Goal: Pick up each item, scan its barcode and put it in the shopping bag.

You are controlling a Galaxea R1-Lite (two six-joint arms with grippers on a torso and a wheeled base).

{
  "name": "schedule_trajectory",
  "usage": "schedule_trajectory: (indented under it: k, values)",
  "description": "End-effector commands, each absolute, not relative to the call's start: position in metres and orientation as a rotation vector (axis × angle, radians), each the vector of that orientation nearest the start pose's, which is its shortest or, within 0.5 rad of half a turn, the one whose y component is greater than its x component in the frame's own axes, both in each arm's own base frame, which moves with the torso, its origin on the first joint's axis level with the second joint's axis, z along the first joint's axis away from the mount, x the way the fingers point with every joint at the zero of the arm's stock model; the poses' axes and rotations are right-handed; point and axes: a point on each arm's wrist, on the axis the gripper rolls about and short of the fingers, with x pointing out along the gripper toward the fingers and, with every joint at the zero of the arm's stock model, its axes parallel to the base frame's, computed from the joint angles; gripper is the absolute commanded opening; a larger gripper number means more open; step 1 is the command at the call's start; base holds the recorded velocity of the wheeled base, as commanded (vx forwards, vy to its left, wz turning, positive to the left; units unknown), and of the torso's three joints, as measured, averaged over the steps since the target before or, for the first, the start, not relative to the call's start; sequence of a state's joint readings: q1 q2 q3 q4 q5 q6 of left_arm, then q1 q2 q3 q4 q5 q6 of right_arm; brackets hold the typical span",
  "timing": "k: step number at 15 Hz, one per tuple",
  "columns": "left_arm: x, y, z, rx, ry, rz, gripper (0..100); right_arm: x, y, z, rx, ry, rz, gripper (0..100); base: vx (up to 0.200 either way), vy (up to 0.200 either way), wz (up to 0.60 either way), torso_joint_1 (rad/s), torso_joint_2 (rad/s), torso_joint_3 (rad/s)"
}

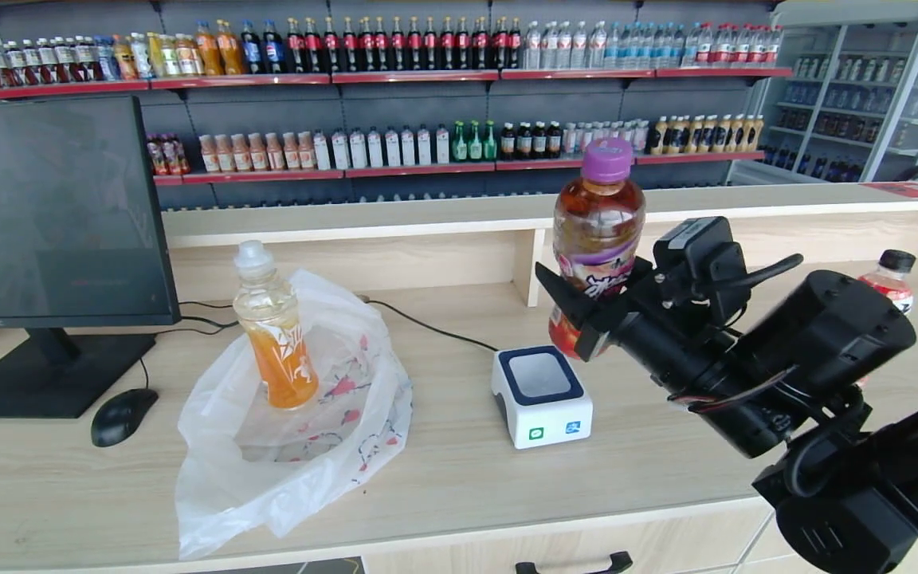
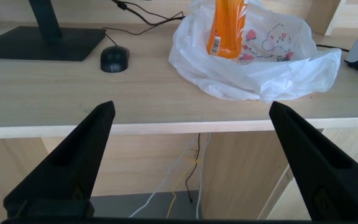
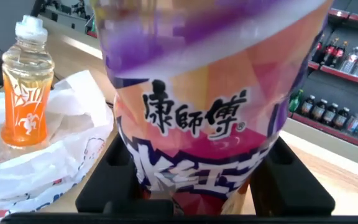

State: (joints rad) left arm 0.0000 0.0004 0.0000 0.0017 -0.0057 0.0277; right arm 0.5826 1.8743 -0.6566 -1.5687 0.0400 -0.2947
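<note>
My right gripper (image 1: 586, 307) is shut on a tea bottle (image 1: 596, 231) with a purple cap and purple label, held upright above and just right of the white scanner (image 1: 540, 394). Up close, the right wrist view has the same tea bottle (image 3: 210, 106) between the black fingers (image 3: 107, 180). An orange drink bottle (image 1: 272, 331) with a white cap stands inside the white plastic shopping bag (image 1: 300, 454) left of the scanner. My left gripper (image 2: 191, 158) is open in front of the counter's front edge, facing the shopping bag (image 2: 260, 68) and orange drink bottle (image 2: 227, 28).
A monitor (image 1: 52, 215) and a black mouse (image 1: 123, 414) occupy the counter's left side. A black cable (image 1: 435, 327) runs to the scanner. A black-capped bottle (image 1: 889, 279) stands at the far right. Drink shelves line the back wall.
</note>
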Motion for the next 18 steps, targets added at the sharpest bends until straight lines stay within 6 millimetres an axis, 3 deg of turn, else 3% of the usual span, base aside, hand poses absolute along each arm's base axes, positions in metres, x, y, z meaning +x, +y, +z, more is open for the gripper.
schedule_trajectory:
  k: [1,3,9,12,15,18]
  values:
    - [-0.023,0.0,0.075,0.028,0.001,-0.006,100,0.257,0.169,0.195,-0.111,-0.435,0.515,0,0.0,0.0,0.0,0.0,0.0,0.0]
    - [-0.023,0.0,0.075,0.028,0.001,-0.006,100,0.255,0.161,0.19,-0.031,-0.378,0.452,0,0.0,0.0,0.0,0.0,0.0,0.0]
    - [-0.023,0.0,0.075,0.028,0.001,-0.008,100,0.259,0.127,0.176,-0.006,-0.298,0.357,0,0.0,0.0,0.0,0.0,0.0,0.0]
    - [-0.023,0.0,0.075,0.029,0.001,-0.008,100,0.262,0.128,0.183,0.016,-0.325,0.355,0,-0.2,0.0,0.0,0.01,0.01,0.001]
    - [-0.023,0.0,0.075,0.028,0.001,-0.008,100,0.26,0.129,0.184,0.042,-0.323,0.366,0,0.0,0.0,0.0,0.0,0.0,0.0]
    - [-0.023,0.0,0.075,0.025,0.001,-0.005,100,0.258,0.127,0.189,0.063,-0.337,0.365,0,0.0,0.2,0.0,0.007,0.0,0.004]
